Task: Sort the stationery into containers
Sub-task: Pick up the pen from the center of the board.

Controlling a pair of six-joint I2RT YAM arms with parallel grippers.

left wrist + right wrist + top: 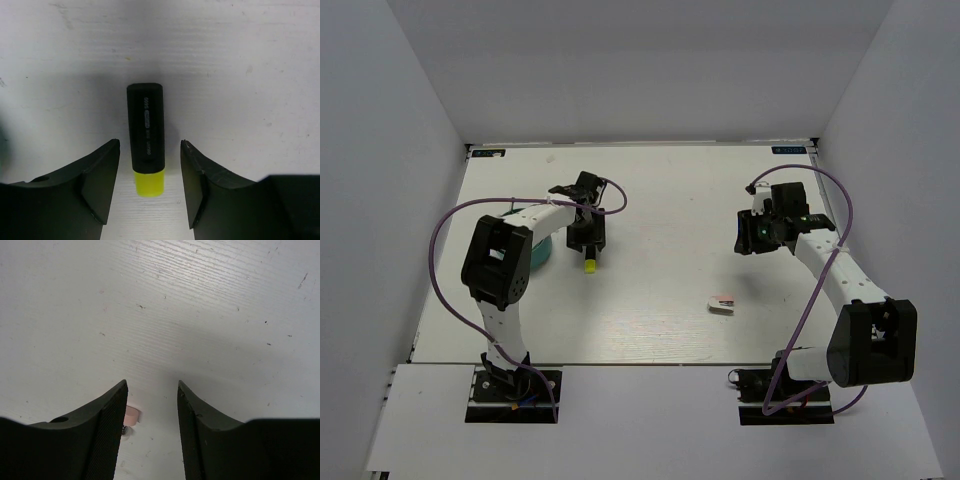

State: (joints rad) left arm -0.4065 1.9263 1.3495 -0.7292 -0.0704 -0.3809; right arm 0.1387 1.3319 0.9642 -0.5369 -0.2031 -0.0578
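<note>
White walls [640, 70] close in a white counter [660, 190]. Left of its middle lies a black marker with a yellow end [145, 125]. The left claw [150, 146] hangs over it, jaws apart on either side with a gap at each flank. The teal holder [542, 256] sits nearer the left edge, mostly hidden under that arm. The right claw [152, 386] stands open over the counter toward the right edge. A pink-and-white block [721, 304] lies closer to the near edge.
</note>
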